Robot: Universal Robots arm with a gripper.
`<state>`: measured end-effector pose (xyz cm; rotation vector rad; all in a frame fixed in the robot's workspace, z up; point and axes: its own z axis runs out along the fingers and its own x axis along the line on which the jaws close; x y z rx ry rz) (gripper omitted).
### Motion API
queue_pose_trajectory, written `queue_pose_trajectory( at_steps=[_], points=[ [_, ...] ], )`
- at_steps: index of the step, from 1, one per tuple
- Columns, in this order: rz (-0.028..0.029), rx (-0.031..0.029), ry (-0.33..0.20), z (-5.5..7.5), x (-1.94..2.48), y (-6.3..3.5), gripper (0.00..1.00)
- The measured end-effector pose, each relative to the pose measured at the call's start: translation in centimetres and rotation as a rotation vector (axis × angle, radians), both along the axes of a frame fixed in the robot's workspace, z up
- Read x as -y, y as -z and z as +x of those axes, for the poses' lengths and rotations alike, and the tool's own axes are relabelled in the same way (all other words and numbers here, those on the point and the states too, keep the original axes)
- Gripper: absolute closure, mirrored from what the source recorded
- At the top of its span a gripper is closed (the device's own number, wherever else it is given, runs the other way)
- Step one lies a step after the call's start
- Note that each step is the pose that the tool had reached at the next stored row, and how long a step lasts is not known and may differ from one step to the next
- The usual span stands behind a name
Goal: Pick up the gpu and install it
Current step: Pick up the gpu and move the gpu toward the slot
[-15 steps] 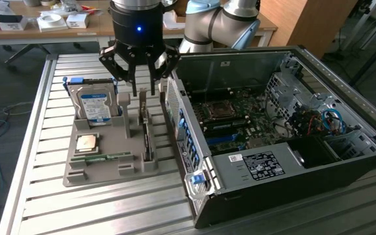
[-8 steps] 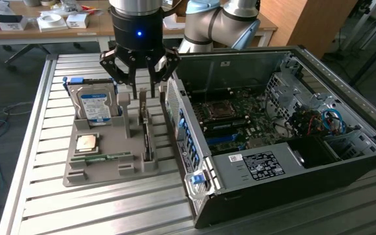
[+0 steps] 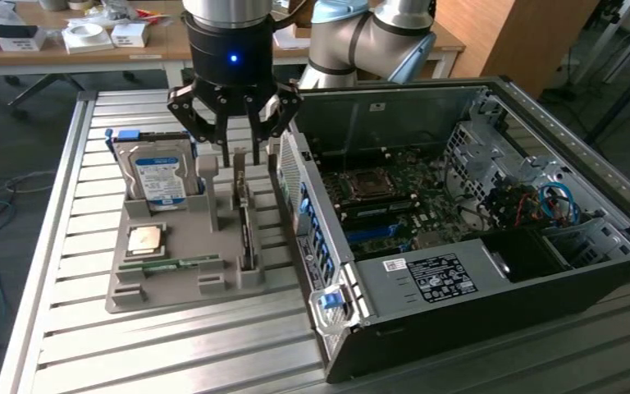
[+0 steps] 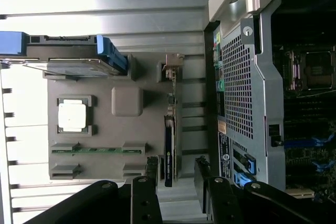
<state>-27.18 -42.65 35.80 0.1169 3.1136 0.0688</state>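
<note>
Over the grey holder (image 3: 184, 226), case-side edge: gripper (image 3: 252, 156), fingers spread apart, clamped on nothing. Directly beneath, standing on edge in the holder's outer slot: gpu (image 3: 246, 226). Elsewhere on the holder: upright hard drive (image 3: 162, 176), CPU (image 3: 145, 238), memory stick (image 3: 173, 263) standing on its long edge. Just beside the holder's slot side, crowding it: open computer case (image 3: 326, 205).

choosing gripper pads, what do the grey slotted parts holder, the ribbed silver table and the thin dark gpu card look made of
Grey slotted parts holder: matt, uniform grey, blocky slots; looks like plastic, possibly printed.
Ribbed silver table: bright sheen, long straight grooves; likely aluminium profile.
Thin dark gpu card: standing on edge in the holder; probably circuit board, finish unclear edge-on.
</note>
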Motion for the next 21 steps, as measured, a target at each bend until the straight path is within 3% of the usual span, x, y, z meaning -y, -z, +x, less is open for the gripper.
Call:
queue_pose_trajectory(
  at_steps=[21],
  points=[
    [0.0000,0.0000,0.000,0.0,0.00,1.53,0.58]
  ],
)
